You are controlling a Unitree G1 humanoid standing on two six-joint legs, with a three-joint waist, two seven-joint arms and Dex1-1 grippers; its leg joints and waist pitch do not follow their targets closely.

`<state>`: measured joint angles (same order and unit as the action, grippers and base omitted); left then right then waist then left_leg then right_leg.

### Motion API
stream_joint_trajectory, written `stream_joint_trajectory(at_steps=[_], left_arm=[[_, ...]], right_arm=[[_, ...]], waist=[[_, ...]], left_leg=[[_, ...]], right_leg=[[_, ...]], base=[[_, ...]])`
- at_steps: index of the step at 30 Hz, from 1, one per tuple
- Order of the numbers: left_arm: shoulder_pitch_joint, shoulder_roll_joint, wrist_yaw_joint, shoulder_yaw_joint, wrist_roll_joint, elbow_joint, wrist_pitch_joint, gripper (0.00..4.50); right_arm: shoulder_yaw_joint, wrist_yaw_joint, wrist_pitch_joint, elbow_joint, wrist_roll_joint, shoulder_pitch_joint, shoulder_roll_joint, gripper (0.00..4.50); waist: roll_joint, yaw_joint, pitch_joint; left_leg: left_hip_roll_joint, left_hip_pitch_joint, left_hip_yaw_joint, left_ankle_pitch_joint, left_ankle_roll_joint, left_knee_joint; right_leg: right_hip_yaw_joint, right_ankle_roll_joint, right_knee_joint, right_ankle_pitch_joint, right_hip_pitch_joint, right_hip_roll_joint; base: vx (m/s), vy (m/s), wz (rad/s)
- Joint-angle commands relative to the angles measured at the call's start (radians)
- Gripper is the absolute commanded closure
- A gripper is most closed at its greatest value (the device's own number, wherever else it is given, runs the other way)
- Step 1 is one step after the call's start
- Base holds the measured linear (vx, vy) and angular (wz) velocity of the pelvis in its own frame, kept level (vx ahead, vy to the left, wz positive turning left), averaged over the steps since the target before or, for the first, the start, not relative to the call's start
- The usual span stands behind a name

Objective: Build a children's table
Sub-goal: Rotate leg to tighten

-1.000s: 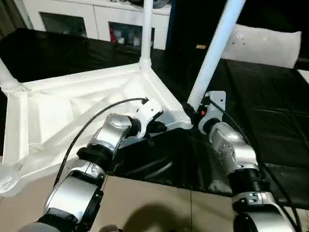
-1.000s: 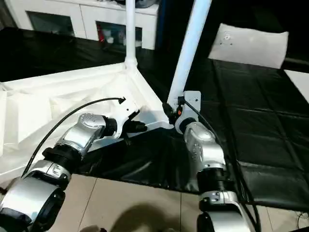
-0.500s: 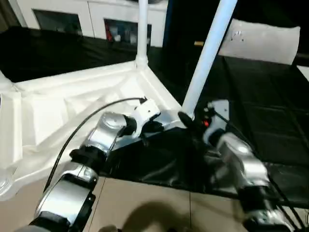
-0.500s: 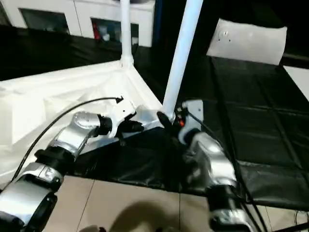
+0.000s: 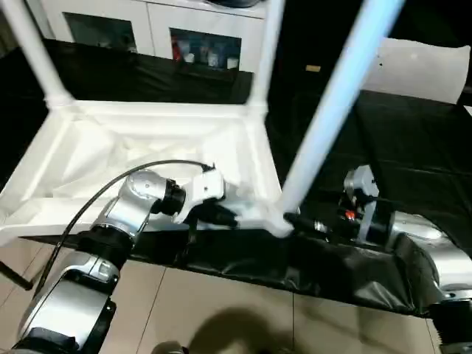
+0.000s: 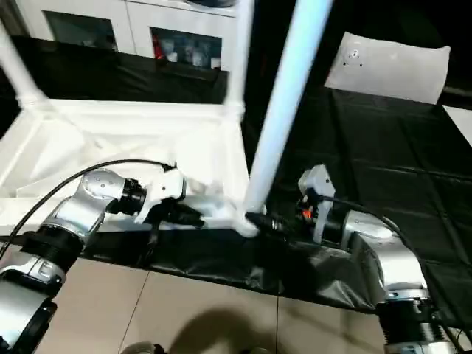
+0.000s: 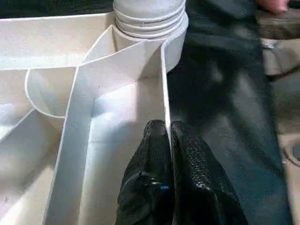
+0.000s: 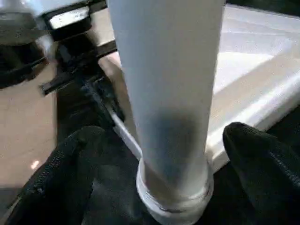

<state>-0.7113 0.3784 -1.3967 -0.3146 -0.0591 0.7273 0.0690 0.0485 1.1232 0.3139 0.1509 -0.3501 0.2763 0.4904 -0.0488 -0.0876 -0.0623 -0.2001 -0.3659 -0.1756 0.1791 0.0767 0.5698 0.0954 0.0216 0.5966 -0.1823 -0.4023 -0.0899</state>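
Left hand: the left hand (image 7: 168, 140) is pinched tight on a thin upright rib of the children's table (image 5: 147, 140), its two black fingers (image 7: 150, 154) pressed flat to either side of the rib, close to a round corner socket (image 7: 150, 18).
Right hand: the right hand (image 8: 159, 154) stands wide apart, one finger on each side of the near leg (image 5: 332, 110) just above its base; neither finger (image 8: 70, 159) appears to press the leg, so it holds nothing.
Table position: the children's table lies upside down on the black-covered desk (image 5: 413, 147), ribbed underside up, with legs standing up from its corners; the near leg leans a little rather than standing plumb.
Near corner: the near leg's ringed foot sits at the corner socket nearest the robot, between the two hands; whether it is fully seated cannot be told.
Weight and stiffness: the table looks like hollow moulded plastic, so it is probably light and fairly stiff, yet thin ribs may flex under a hard pinch.
Surface: the legs are smooth, round and tapered, so a grip would likely slide unless it closes squarely.
Where to hold: low on the leg, near the socket, gives the best control; the ribbed rim is the sound place to steady the top.
Risk: a light table could shift on the slick black sheet when a leg is pushed or twisted.
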Motion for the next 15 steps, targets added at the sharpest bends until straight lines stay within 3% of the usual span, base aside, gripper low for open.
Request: stream_joint_trajectory(at_steps=[1,3,6,9,15], left_arm=[[-0.008,0.009,-0.085,-0.047,-0.001,-0.001,0.023,4.50],[-0.008,0.017,-0.120,-0.061,0.000,-0.008,0.031,4.50],[-0.009,0.024,-0.145,-0.073,-0.008,-0.008,0.049,4.50],[-0.014,0.027,-0.160,-0.080,-0.016,-0.002,0.069,4.50],[-0.022,0.026,-0.171,-0.083,-0.012,-0.001,0.075,4.50]], right_arm=[[0.031,0.053,-0.010,-0.014,0.007,0.010,0.022,0.06],[0.056,0.080,-0.019,-0.001,0.020,0.018,0.027,0.34],[0.076,0.106,-0.021,0.020,0.029,0.030,0.031,0.54],[0.092,0.133,-0.023,0.047,0.032,0.048,0.033,0.80],[0.117,0.158,-0.039,0.073,0.038,0.072,0.028,1.29]], waist=[[-0.001,0.000,0.062],[-0.006,-0.003,0.064],[-0.001,-0.006,0.064],[-0.004,-0.008,0.065],[-0.006,-0.017,0.067]], left_leg=[[-0.039,0.011,0.002,0.139,-0.080,-0.058],[-0.041,0.010,0.001,0.129,-0.083,-0.056],[-0.041,0.011,0.001,0.131,-0.079,-0.056],[-0.041,0.010,0.001,0.136,-0.075,-0.055],[-0.042,0.011,0.000,0.134,-0.067,-0.053]], right_leg=[[-0.058,0.212,-0.062,-0.148,0.057,-0.067],[-0.056,0.219,-0.058,-0.128,0.058,-0.066],[-0.055,0.224,-0.057,-0.129,0.057,-0.066],[-0.055,0.226,-0.055,-0.132,0.058,-0.067],[-0.056,0.216,-0.054,-0.150,0.057,-0.067]], base=[[0.000,0.000,0.00],[0.000,0.000,0.00],[0.000,0.000,0.00],[0.000,0.000,0.00],[0.000,0.000,0.00]])
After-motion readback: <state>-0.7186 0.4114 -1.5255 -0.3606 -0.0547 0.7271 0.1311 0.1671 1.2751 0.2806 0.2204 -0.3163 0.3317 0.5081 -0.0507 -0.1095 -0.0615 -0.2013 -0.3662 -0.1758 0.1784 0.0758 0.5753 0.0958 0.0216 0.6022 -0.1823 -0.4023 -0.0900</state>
